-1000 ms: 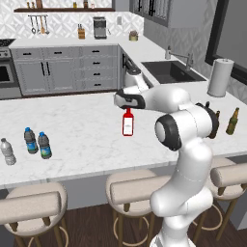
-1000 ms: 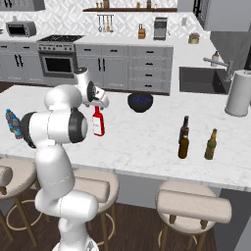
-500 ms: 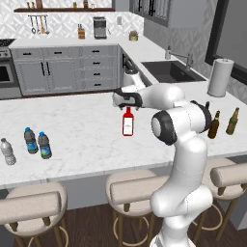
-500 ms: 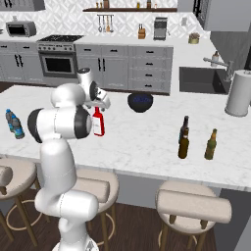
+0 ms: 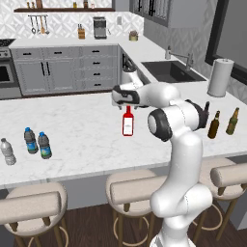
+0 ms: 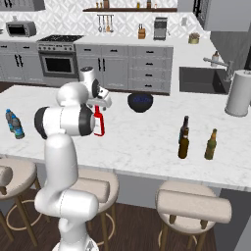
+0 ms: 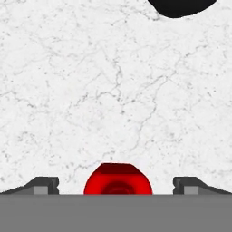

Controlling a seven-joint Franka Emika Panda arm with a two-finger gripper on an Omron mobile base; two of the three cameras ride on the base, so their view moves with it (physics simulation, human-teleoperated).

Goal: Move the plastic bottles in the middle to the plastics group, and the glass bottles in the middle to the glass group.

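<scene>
The red bottle (image 5: pixel 128 123) (image 6: pixel 99 124) with a white label stands upright mid-counter. My gripper (image 5: pixel 127 103) (image 6: pixel 100 105) hangs open just above its cap. In the hand view the red cap (image 7: pixel 118 180) sits between the two spread fingertips (image 7: pixel 43 185) of the gripper (image 7: pixel 117 186), untouched. At the right stand three slim glass bottles: a nearly black one (image 6: pixel 185 125), a brown one (image 5: pixel 213 125) (image 6: pixel 183 145) and an amber-green one (image 5: pixel 233 120) (image 6: pixel 211 144). At the left stand a clear bottle (image 5: pixel 7 151) and two blue-capped bottles (image 5: pixel 30 140) (image 5: pixel 44 145).
A black bowl (image 6: pixel 140 102) (image 7: pixel 181 7) sits on the counter beyond the red bottle. A paper towel roll (image 5: pixel 219 77) (image 6: pixel 240 93) stands near the sink (image 5: pixel 171 71). Padded stools (image 5: pixel 137 188) line the counter's near edge.
The arm's elbow has swung a little to the left. The hand stays over the red bottle with its jaws open. The bottles have not moved.
</scene>
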